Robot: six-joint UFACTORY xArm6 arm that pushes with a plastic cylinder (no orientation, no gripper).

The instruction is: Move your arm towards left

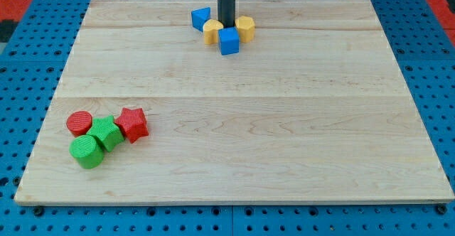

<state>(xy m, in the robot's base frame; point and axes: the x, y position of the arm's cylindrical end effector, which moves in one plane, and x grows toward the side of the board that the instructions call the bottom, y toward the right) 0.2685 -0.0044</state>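
Note:
My dark rod comes down at the view's top centre; my tip [226, 25] sits in the middle of a cluster of blocks. A blue triangular block [201, 18] lies just to its left. A yellow block [212, 31] is at its lower left, a yellow hexagonal block [245, 28] at its right, and a blue cube [229, 41] just below it. At the view's lower left lie a red cylinder [79, 123], a red star-shaped block [132, 124], a green block [106, 132] and a green cylinder [87, 151], bunched together.
The blocks lie on a pale wooden board [284, 122]. Around it is a blue perforated table surface [21, 87], with red areas at the view's top corners.

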